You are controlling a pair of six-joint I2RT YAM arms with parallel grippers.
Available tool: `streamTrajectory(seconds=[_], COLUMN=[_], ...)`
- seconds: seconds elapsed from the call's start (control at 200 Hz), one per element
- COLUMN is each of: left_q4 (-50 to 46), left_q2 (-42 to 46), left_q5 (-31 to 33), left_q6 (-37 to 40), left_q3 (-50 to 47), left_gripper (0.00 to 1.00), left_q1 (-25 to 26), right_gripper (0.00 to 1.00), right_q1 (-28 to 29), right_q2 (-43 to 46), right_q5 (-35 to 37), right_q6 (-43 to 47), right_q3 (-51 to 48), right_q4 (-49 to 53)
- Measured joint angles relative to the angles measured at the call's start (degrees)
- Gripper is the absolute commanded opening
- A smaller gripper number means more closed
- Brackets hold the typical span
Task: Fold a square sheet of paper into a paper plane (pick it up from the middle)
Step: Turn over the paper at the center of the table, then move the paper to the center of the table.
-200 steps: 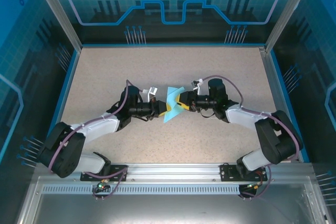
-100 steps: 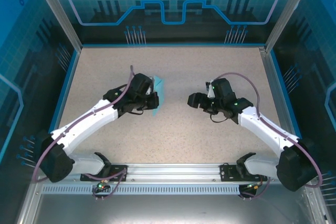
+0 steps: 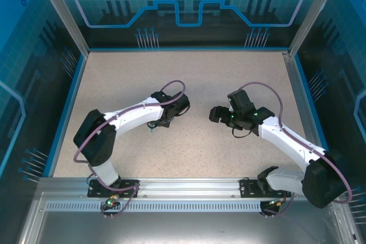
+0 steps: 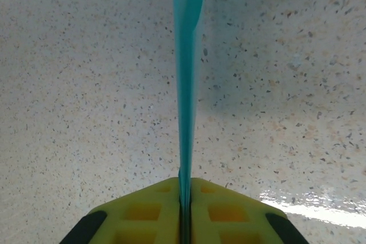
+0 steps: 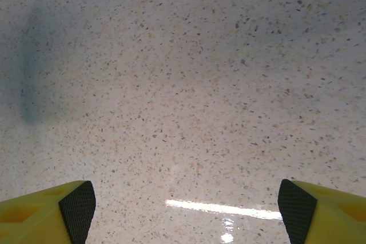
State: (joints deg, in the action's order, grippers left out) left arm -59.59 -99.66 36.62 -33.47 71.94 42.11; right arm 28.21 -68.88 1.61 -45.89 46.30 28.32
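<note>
Speckled table (image 3: 114, 78), blue walls (image 3: 28, 84) around, left gripper (image 4: 185, 191) pinching folded blue paper (image 4: 186, 84) edge-on, right gripper (image 3: 214, 114) spread

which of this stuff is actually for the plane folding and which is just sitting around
For the job: light blue paper, pinched edge-on in the shut left gripper; right gripper, open and empty.
Just there: speckled table; blue enclosure walls; metal rail at the near edge.

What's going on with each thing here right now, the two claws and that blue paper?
left gripper: shut, clamping the blue paper.
blue paper: seen edge-on, sticking straight out of the clamp above the table.
right gripper: open wide, nothing between its fingers.
</note>
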Motion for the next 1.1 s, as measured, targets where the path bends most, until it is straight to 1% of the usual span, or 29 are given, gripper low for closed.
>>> streamTrajectory(seconds=[0.03,0.07,0.13,0.185,0.225,0.335,0.445,0.57,0.61,0.685,0.71,0.795,0.85,0.92,0.95,1.1], left_q4=[0.3,1.1,3.0,5.2,7.0,12.7,17.8,22.5,23.4,24.8,25.0,25.7,25.7,25.6,25.6,25.7], left_q2=[-0.8,-1.7,-2.4,-2.4,-2.3,-0.1,5.9,14.4,16.9,20.6,21.6,23.7,24.7,25.9,26.4,28.5], left_q5=[-0.4,-1.5,-4.4,-7.8,-10.3,-18.5,-26.5,-32.5,-33.6,-34.7,-35.1,-36.1,-36.7,-37.4,-37.7,-38.9], left_q6=[-0.1,0.0,-0.2,0.4,0.3,0.6,0.7,-0.5,-0.9,-1.5,-1.9,-2.8,-3.6,-4.1,-4.2,-4.8], left_q3=[0.0,0.0,0.0,0.0,0.0,-1.6,-5.2,-9.9,-11.5,-14.4,-15.5,-18.8,-20.9,-23.4,-24.3,-26.7], left_gripper=[0.16,0.25,0.33,0.47,0.54,0.67,0.77,0.81,0.82,0.85,0.85,0.87,0.88,0.90,0.90,0.91], left_q1=[0.1,0.1,0.1,0.1,0.1,-0.6,-3.4,-9.7,-12.0,-16.4,-17.8,-21.7,-24.1,-26.8,-28.0,-31.3], right_gripper=[0.87,0.87,0.87,0.87,0.87,0.86,0.84,0.79,0.74,0.69,0.65,0.59,0.53,0.49,0.46,0.40], right_q1=[0.0,0.0,0.0,0.0,0.0,0.4,2.3,7.0,9.0,13.0,14.3,19.2,21.9,24.7,25.5,27.9], right_q2=[0.1,0.2,0.3,0.4,0.5,0.5,0.2,-2.9,-5.0,-9.3,-10.8,-16.6,-20.1,-24.4,-26.2,-34.8], right_q5=[0.3,0.7,1.1,1.3,1.4,1.7,2.2,2.6,2.6,2.8,3.0,3.4,3.6,3.7,3.7,2.0], right_q6=[-0.1,-0.2,-0.3,-0.4,-0.4,-0.6,-0.8,-2.0,-2.6,-3.7,-4.3,-5.7,-6.0,-7.1,-7.4,-9.0], right_q3=[0.0,-0.1,-0.1,-0.2,-0.2,-0.2,-0.2,0.1,0.7,2.7,3.9,8.8,12.2,16.6,18.4,25.6], right_q4=[0.2,0.4,0.8,0.9,1.1,1.3,1.0,-0.8,-1.5,-2.7,-3.1,-5.3,-6.6,-8.0,-8.7,-11.1])
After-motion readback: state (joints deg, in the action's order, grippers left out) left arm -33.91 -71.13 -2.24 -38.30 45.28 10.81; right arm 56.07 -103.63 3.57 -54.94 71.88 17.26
